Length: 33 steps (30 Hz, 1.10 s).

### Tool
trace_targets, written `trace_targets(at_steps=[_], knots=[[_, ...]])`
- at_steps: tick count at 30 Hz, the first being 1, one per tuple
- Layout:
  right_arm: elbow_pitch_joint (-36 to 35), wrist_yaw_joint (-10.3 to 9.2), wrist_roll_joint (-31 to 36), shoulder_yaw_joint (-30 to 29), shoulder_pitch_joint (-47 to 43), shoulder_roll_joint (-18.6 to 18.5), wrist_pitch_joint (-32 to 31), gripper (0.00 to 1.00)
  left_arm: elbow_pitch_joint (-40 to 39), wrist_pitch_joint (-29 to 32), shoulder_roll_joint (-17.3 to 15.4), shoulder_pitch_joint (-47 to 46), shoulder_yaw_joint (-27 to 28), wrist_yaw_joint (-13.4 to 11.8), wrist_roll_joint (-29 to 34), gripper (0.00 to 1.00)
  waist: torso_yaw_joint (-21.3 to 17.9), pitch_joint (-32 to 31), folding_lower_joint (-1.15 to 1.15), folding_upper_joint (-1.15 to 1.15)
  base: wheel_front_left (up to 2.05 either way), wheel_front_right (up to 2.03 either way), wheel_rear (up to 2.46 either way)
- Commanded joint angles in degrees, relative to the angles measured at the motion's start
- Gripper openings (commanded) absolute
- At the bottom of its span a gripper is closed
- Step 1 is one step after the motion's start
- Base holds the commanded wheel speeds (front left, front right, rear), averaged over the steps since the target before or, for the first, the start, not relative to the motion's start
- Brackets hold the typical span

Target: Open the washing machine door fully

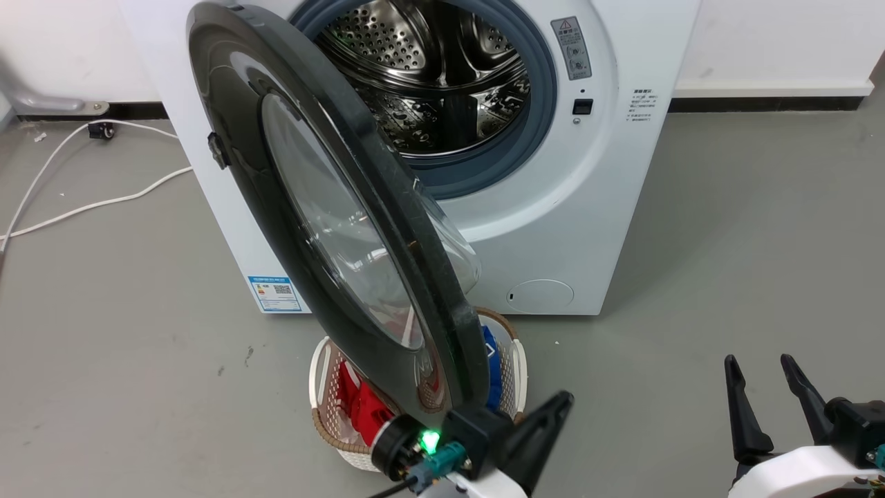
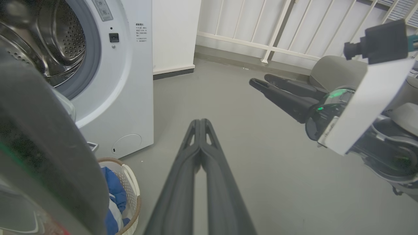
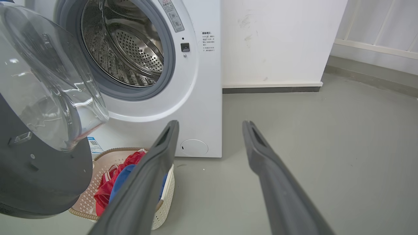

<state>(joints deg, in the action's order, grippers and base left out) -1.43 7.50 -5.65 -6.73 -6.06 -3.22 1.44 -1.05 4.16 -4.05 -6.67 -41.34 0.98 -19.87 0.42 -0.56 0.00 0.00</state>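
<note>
Half the swing is left, by my read: washing machine door [image 1: 325,207] stands out from the machine [image 1: 588,207], hinged on your left, free edge toward the robot and hanging over the laundry basket [image 1: 316,373].

Left gripper [image 2: 199,124] sits just beside that free edge on the inner side, fingers pressed together, gripping nothing (touching the rim or not, can't tell). Right gripper [image 1: 759,363] is spread wide, empty, well apart at lower right.

I'd treat this step as a push, not a grasp. Lay the closed fingers on the black inner rim near the free edge and sweep left along the hinge arc. Avoid the glass bowl; it bulges and will likely slide you off.

Floor left of the machine looks open apart from a white cable [image 1: 83,204]. Basket rim is under the door edge, so watch it.
</note>
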Motion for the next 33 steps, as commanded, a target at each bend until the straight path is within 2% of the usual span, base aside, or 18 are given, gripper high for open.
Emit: trace_targets(at_steps=[1, 14, 19, 29, 30, 33], knots=[[0.2, -0.01, -0.47, 0.07, 0.39, 0.22, -0.08, 1.0, 0.69, -0.72, 0.24, -0.93, 0.39, -0.36, 0.21, 0.0, -0.13, 0.08, 0.0, 0.0, 0.0, 0.0, 0.0], [1.18, -0.01, -1.0, 0.68, 1.03, 0.29, 0.29, 1.0, 9.59, -8.22, 0.81, -5.83, 5.01, -5.13, -0.64, 0.0, -0.54, 0.81, 0.0, 0.0, 0.0, 0.0, 0.0], [1.65, -0.01, -1.32, 0.69, 0.65, 0.32, 0.5, 1.0, 11.06, -9.37, -0.33, -4.7, 6.51, -6.35, -1.03, 0.0, -0.2, 0.66, 0.0, 0.0, 0.0, 0.0, 0.0], [1.53, -0.01, -1.68, -0.29, 0.42, 0.34, 0.18, 1.0, 7.74, -9.24, -2.58, -1.66, 8.21, -9.16, -1.34, 0.0, 1.65, 0.49, 0.0, 0.0, 0.0, 0.0, 0.0], [1.24, -0.01, -1.33, -0.75, 0.4, 0.34, -0.03, 1.0, 5.62, -9.08, -3.3, -0.62, 8.42, -10.17, -1.08, 0.0, 2.6, 0.45, 0.0, 0.0, 0.0, 0.0, 0.0], [1.11, -0.01, -1.24, -0.97, 0.63, 0.34, -0.18, 1.0, 3.48, -8.52, -4.09, 0.48, 8.14, -10.87, -0.51, 0.0, 3.87, 0.41, 0.0, 0.0, 0.0, 0.0, 0.0]])
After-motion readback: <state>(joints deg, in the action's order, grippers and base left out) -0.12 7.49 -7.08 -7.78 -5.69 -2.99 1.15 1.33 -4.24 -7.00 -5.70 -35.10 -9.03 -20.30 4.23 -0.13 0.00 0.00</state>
